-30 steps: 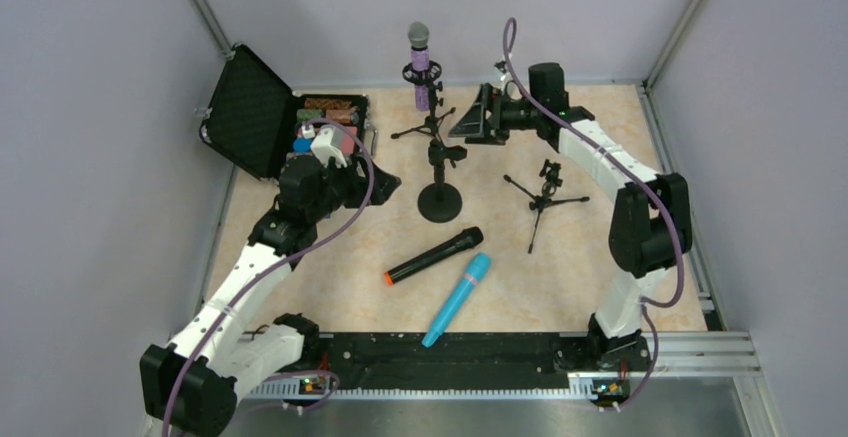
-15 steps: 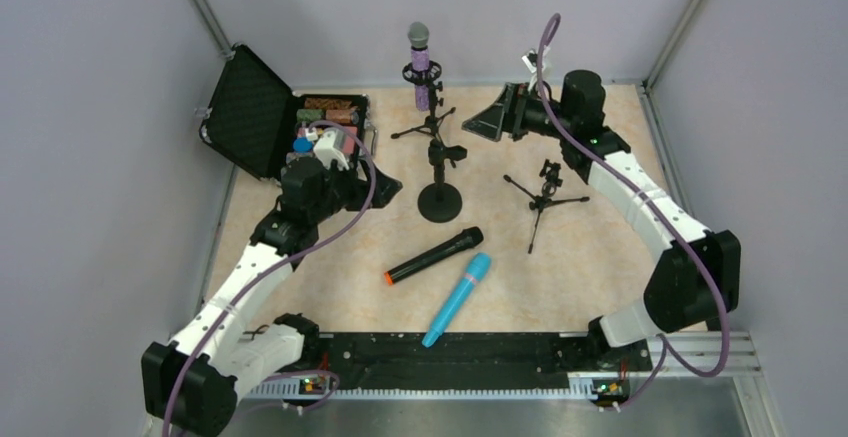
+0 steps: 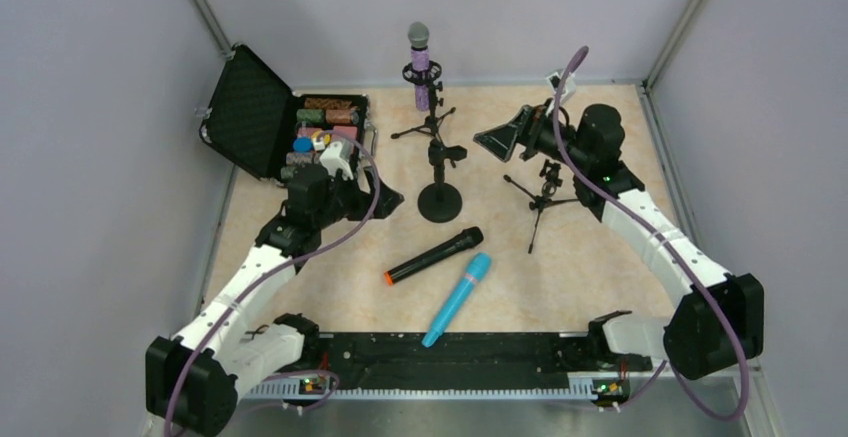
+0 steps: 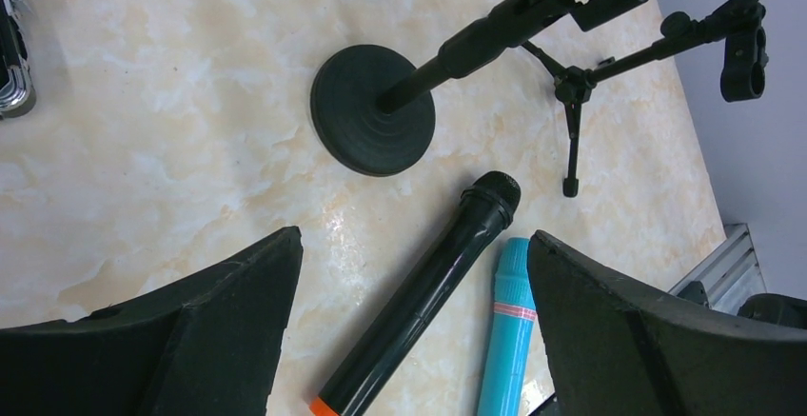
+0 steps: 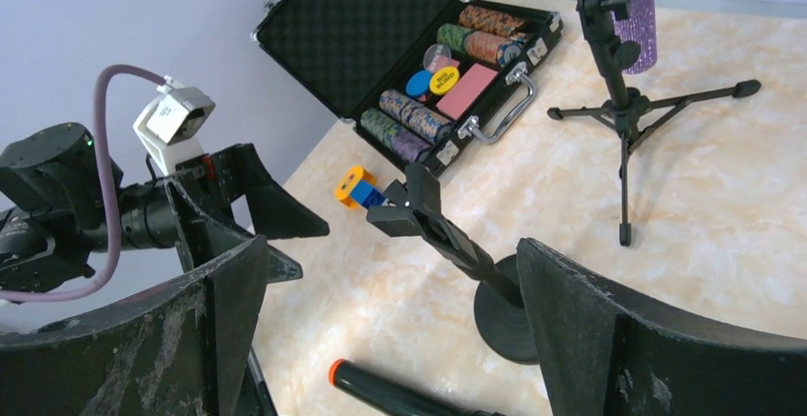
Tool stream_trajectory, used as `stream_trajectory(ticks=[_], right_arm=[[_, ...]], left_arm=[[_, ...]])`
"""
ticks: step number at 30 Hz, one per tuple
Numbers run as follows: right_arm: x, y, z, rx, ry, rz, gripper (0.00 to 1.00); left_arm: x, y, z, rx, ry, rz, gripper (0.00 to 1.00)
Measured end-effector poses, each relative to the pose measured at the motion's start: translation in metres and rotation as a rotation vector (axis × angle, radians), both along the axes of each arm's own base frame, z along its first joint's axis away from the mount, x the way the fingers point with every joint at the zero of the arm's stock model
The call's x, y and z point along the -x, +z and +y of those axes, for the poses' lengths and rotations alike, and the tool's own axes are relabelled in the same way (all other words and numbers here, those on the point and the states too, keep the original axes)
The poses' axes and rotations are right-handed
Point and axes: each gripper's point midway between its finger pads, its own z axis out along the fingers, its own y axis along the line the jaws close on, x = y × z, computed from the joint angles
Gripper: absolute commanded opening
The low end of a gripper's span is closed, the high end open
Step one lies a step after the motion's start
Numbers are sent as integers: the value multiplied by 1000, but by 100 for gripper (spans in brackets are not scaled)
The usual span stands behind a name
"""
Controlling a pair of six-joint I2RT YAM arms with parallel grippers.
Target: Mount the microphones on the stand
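Black microphone (image 4: pixel 419 307) beside light blue microphone (image 4: pixel 504 335), left claw (image 4: pixel 414 237) apart, right claw (image 5: pixel 390 245) apart, chip (image 5: pixel 443 80) lettering unreadable.

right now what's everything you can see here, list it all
purple microphone: one, glittery purple, silver mesh head, upright in the back tripod stand
back tripod stand: one, black, back centre
round-base stand: one, black, centre, clip empty
small tripod stand: one, black, right of the round-base stand, clip empty
black microphone: one, black with orange end, lying in front of the round-base stand
blue microphone: one, light blue, lying beside the black microphone
case: one, black, open, back left
chips: several mixed-colour stacks, inside the case
small block: one, orange and blue, beside the case
table: one, beige marble
left pincer: open, empty
right pincer: open, empty
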Motion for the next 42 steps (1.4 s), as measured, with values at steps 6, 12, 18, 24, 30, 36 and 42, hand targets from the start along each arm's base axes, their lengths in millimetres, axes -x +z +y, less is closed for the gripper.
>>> stream_trajectory(ticks=[6, 12, 18, 24, 30, 36, 42], right_arm=[[3, 10, -5, -9, -23, -31, 99], [5, -6, -7, -5, -30, 23, 99], [6, -21, -13, -4, -47, 97, 99], [11, -27, -17, -7, -54, 131, 99], [19, -21, -19, -13, -53, 126, 99], [23, -18, -22, -15, -54, 121, 99], [24, -22, -23, -13, -53, 132, 99]], left_arm=[[7, 1, -6, 20, -48, 7, 91], [23, -8, -18, 52, -139, 48, 91], [45, -23, -34, 67, -233, 111, 91], [63, -35, -49, 51, -306, 148, 90], [83, -66, -56, -60, -363, 228, 96], [96, -96, -58, -253, -418, 275, 99], [91, -113, -59, -412, -415, 251, 98]])
